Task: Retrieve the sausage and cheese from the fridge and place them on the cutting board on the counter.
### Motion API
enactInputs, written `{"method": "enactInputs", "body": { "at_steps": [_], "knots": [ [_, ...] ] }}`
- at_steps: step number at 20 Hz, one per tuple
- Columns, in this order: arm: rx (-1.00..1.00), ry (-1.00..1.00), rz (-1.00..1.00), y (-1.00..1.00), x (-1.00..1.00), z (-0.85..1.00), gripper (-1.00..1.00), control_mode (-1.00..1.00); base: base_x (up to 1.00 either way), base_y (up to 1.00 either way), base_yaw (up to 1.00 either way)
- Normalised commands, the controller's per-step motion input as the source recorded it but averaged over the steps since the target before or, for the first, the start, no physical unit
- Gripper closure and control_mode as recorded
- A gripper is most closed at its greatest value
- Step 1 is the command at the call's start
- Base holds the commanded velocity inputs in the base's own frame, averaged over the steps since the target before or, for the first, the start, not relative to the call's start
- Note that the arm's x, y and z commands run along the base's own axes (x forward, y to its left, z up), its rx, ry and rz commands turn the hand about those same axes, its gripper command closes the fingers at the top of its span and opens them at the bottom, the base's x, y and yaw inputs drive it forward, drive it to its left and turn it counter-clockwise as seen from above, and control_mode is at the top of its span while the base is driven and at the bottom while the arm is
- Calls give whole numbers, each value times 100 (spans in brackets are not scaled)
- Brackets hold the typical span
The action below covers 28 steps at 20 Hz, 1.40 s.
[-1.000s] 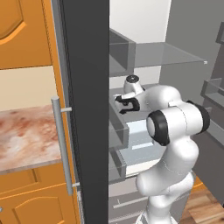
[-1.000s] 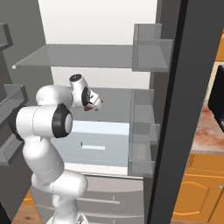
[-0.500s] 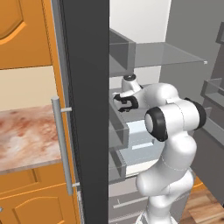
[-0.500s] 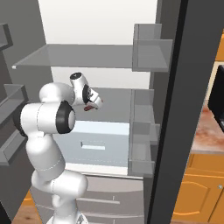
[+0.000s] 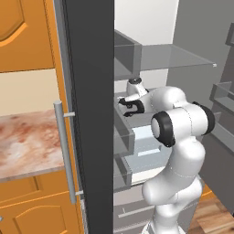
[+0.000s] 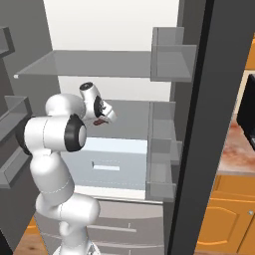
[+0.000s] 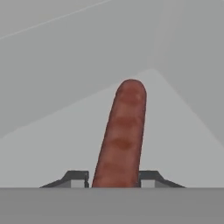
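Inside the fridge (image 6: 124,30), the gripper (image 7: 115,177) was clenched on the near end of the sausage (image 7: 121,133), whose long axis ran toward twelve o'clock, straight out from between the fingertips (image 7: 76,178), above the shelf (image 7: 183,144).
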Motion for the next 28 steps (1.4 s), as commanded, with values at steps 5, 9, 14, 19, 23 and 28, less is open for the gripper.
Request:
{"method": "enactInputs", "body": {
  "at_steps": [5, 9, 14, 19, 23, 28],
  "knots": [
    [0, 0, 0, -9, 0, -21, 100, -100, 0, 0, 0],
    [6, 1, 1, -14, -31, 0, 100, -100, 0, 0, 0],
    [6, -19, 0, -32, -67, 15, 100, -100, 0, 0, 0],
    [2, -28, 7, -24, -93, 27, 100, -100, 0, 0, 0],
    [0, -6, 5, -32, -100, 38, 100, -100, 0, 0, 0],
    [0, 7, 1, -39, -99, 99, 100, -100, 0, 0, 0]
  ]
}}
